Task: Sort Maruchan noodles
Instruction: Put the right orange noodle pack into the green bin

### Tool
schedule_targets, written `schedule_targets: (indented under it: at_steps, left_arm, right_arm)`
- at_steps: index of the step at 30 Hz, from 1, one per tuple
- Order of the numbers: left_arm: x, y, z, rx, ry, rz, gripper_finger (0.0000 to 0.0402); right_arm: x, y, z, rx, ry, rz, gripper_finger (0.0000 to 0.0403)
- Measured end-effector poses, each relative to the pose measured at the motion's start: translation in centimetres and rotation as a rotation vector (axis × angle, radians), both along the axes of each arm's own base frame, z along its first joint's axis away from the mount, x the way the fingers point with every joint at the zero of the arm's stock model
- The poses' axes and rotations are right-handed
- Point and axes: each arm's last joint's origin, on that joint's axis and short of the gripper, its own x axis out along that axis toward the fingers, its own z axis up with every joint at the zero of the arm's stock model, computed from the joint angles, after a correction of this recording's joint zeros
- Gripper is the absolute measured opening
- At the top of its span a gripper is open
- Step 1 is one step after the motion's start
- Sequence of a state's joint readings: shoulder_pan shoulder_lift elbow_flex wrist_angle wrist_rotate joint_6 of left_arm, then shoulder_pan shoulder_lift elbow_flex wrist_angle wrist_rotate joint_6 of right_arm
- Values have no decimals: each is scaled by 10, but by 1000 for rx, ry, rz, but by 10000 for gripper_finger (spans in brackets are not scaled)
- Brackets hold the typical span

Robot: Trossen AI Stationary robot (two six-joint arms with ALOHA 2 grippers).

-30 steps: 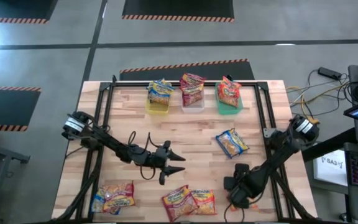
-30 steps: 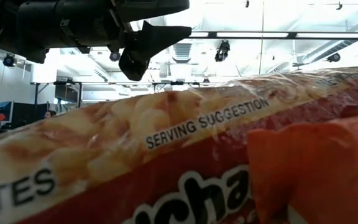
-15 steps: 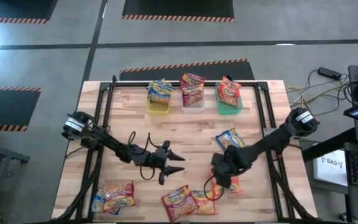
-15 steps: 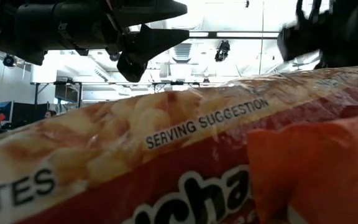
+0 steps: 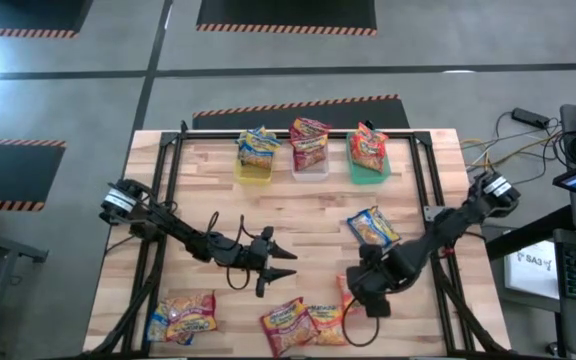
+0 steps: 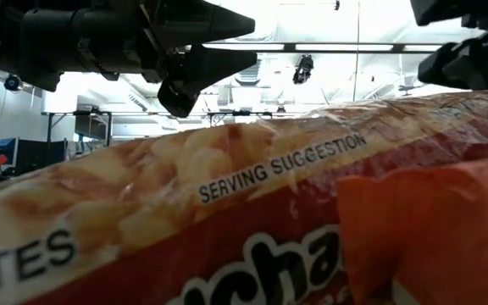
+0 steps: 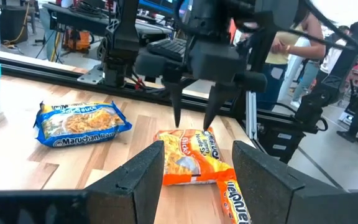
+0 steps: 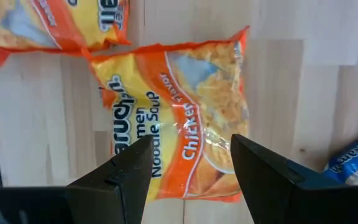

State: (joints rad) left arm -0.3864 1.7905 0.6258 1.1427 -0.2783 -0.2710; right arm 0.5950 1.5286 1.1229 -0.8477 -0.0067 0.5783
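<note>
Taking the clear plastic bin (image 5: 310, 160) at the far edge of the pale wooden slatted table (image 5: 198, 200) as the marker, a yellow plastic bin (image 5: 254, 166) sits just beside it on the left and a green plastic bin (image 5: 369, 165) just beside it on the right, each with glossy ramen packets standing in it. Well down-left of the clear bin, at the near left corner, lies a small heap of red and blue flat packets (image 5: 182, 314). The left gripper (image 5: 286, 263) hovers over bare wood down-left of the clear bin, its two dark fingers spread apart and nothing between them. Straight down from the clear bin, at the near edge, a red glossy packet (image 5: 285, 325) lies touching an orange chicken-flavour plastic packet (image 5: 326, 320). Just right of those, the right gripper (image 7: 193, 120) points down at a second orange flat glossy packet (image 8: 182, 146), its fingers wide apart and tips poised just above the wrapper, gripping nothing; in the right wrist view the packet lies flat on the wood between the two fingers. Down-right of the clear bin, near the green bin's side, a blue-and-yellow rectangular packet (image 5: 371, 228) lies alone on the boards, apart from the rest.
</note>
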Motion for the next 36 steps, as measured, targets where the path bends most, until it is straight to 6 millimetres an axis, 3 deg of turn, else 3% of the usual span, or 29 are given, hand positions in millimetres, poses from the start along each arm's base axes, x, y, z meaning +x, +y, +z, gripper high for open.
schedule_targets:
  at_steps: [23, 29, 36]
  left_arm:
    - [0, 0, -1, -1, 7, -1, 174]
    - [0, 0, -1, -1, 7, -1, 174]
    - [0, 0, -2, 6, 24, 0, 174]
  right_arm:
    - [18, 15, -44, 20, 72, 82, 203]
    - [27, 5, -46, 30, 80, -12, 203]
    - [45, -22, -45, 18, 37, -198, 203]
